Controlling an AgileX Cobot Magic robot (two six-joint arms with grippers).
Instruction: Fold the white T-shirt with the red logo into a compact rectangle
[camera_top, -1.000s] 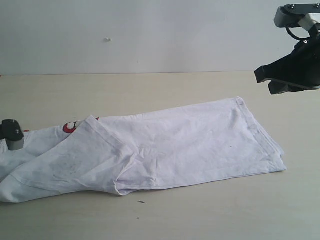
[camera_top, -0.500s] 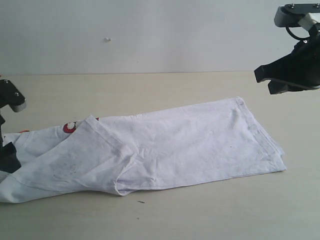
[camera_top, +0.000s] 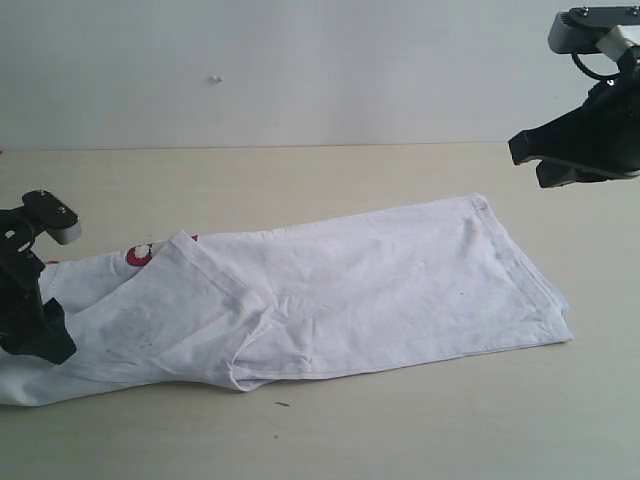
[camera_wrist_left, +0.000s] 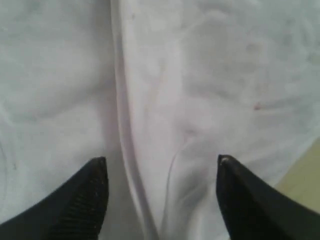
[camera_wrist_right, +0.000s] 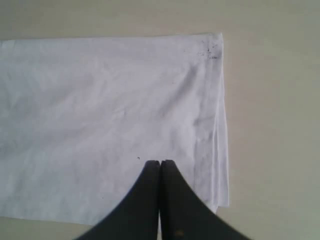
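Beige tabletop (camera_top: 320, 180) carried the white T-shirt (camera_top: 380, 290), which lay flat in a long lengthwise-folded band, hem end toward the right arm, a flap doubled over near the left end. Soft, light, limp cotton, likely to sag and drag, so probably best pinched at a doubled edge or corner through all layers. Left pincer (camera_wrist_left: 161, 161) sat low over the shirt's left end, jaws apart, straddling a fold ridge, nothing clamped. Right pincer (camera_wrist_right: 160, 163) was closed tight, empty, hanging above the hem end. Red logo (camera_top: 138, 255) only peeked out beside the left flap.
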